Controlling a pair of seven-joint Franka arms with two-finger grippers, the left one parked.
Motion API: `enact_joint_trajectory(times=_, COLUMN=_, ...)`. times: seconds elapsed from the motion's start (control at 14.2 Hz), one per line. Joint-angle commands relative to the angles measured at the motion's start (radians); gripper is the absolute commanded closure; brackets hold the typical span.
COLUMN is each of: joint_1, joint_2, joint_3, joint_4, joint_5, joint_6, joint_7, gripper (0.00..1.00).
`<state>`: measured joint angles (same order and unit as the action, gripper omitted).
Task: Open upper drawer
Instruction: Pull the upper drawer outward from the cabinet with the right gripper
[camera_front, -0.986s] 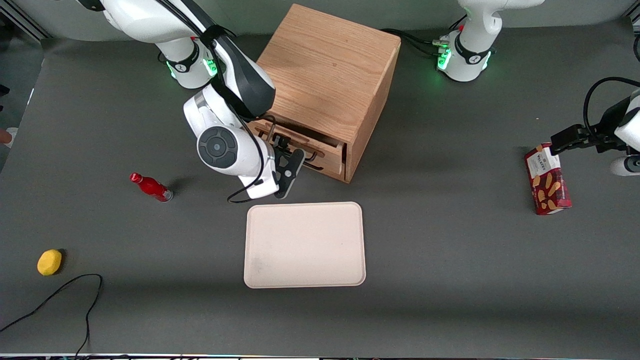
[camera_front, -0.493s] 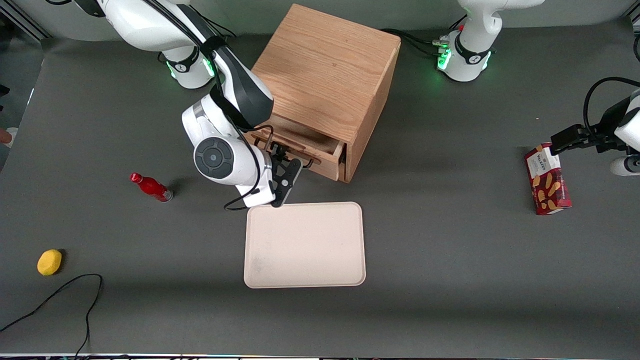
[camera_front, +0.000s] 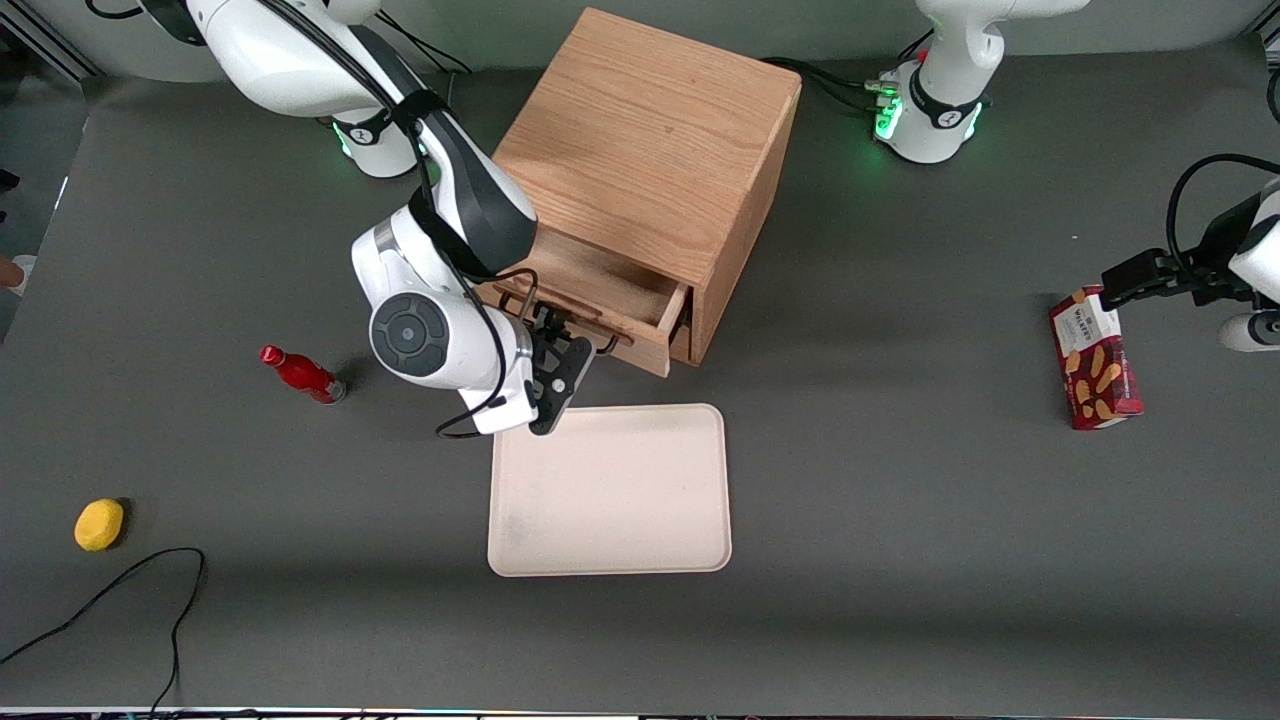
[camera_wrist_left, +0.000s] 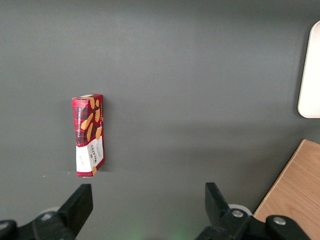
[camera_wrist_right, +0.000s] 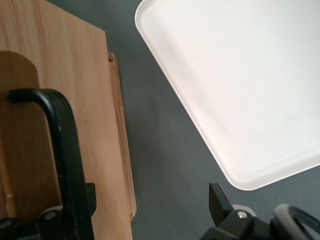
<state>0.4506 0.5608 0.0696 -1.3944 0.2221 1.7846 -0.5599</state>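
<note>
The upper drawer (camera_front: 606, 283) of the oak cabinet (camera_front: 655, 140) stands pulled partway out, and its hollow inside shows from above. My right gripper (camera_front: 556, 345) is at the drawer's front, well above the table. Its fingers are open and wide apart. In the right wrist view the drawer's oak front (camera_wrist_right: 60, 65) fills one side. The thin black handle (camera_wrist_right: 64, 145) runs down right beside one fingertip (camera_wrist_right: 89, 197). The gripper (camera_wrist_right: 152, 202) has the drawer's oak edge and grey table between its tips. The other fingertip (camera_wrist_right: 219, 199) hangs over bare table.
A cream tray (camera_front: 610, 490) lies just nearer the camera than the gripper. A red bottle (camera_front: 302, 374) and a yellow lemon (camera_front: 99, 524) lie toward the working arm's end of the table. A red biscuit box (camera_front: 1094, 372) lies toward the parked arm's end.
The drawer has slid farther out of the cabinet. My gripper and wrist have moved away from the cabinet with it, nearer the tray's corner.
</note>
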Motion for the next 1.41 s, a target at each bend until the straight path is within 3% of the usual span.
enact_joint_trajectory(times=0.0, joint_1=-0.021, joint_2=0.025, joint_3=0.001, joint_4=0.055, joint_5=-0.012, joint_6=-0.007, joint_7=-0.02, gripper=0.0)
enact_joint_trajectory(times=1.34, joint_1=-0.072, joint_2=0.077, joint_3=0.001, joint_4=0.149, joint_5=-0.032, joint_6=-0.01, joint_7=-0.068, gripper=0.0)
